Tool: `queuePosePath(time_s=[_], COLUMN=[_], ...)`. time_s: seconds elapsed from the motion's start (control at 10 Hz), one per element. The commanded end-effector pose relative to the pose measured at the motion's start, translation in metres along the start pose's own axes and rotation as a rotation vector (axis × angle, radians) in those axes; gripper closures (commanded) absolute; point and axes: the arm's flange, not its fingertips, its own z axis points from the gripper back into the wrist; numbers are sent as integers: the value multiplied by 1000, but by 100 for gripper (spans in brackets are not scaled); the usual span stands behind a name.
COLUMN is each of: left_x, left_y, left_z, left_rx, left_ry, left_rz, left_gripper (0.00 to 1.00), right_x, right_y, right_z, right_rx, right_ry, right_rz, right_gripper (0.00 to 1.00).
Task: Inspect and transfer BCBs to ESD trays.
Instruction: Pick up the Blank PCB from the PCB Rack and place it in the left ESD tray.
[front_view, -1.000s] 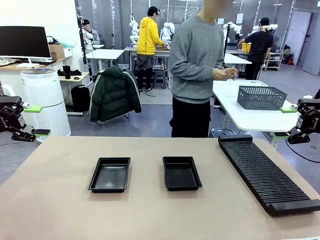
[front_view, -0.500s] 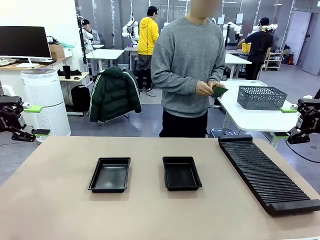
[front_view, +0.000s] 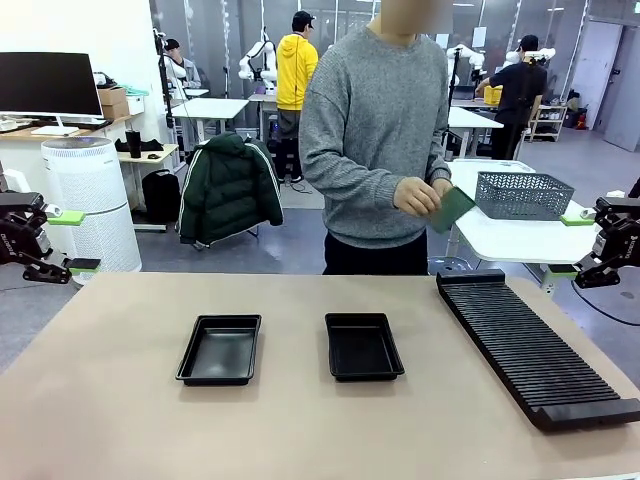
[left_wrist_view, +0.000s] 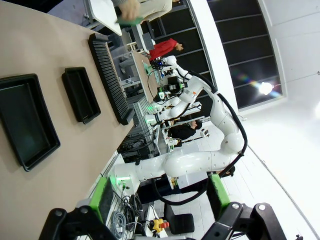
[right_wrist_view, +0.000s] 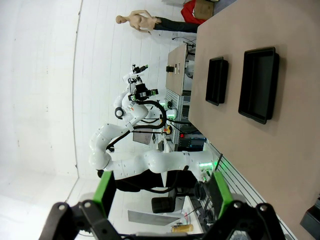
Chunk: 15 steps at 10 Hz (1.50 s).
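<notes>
Green BCB (front_view: 452, 208) in person's hand (front_view: 415, 196), apart from right gripper (front_view: 570, 244)

Robotics lab: white robot arm (left_wrist_view: 192, 162), worktables (front_view: 212, 107).

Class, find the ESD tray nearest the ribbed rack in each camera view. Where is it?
Front view: ESD tray, right one of two, mid-table.
Left wrist view: upper left, the smaller-looking one.
Right wrist view: upper right, the larger-looking one.
Shared landmark: the other tray beside it.
</notes>
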Motion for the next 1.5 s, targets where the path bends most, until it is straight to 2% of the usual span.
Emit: queuePosePath(time_s=[0.0,1.4], left_x=[0,0], left_y=[-1,-1], left_z=[0,0], left_rx=[-1,-1], left_ry=[1,1], left_rz=[1,1], left_gripper=[0,0], right_x=[0,0], right_y=[0,0], right_z=[0,0], right_rx=[0,0], right_ry=[-1,-1], right_rz=[-1,-1], right_gripper=[0,0])
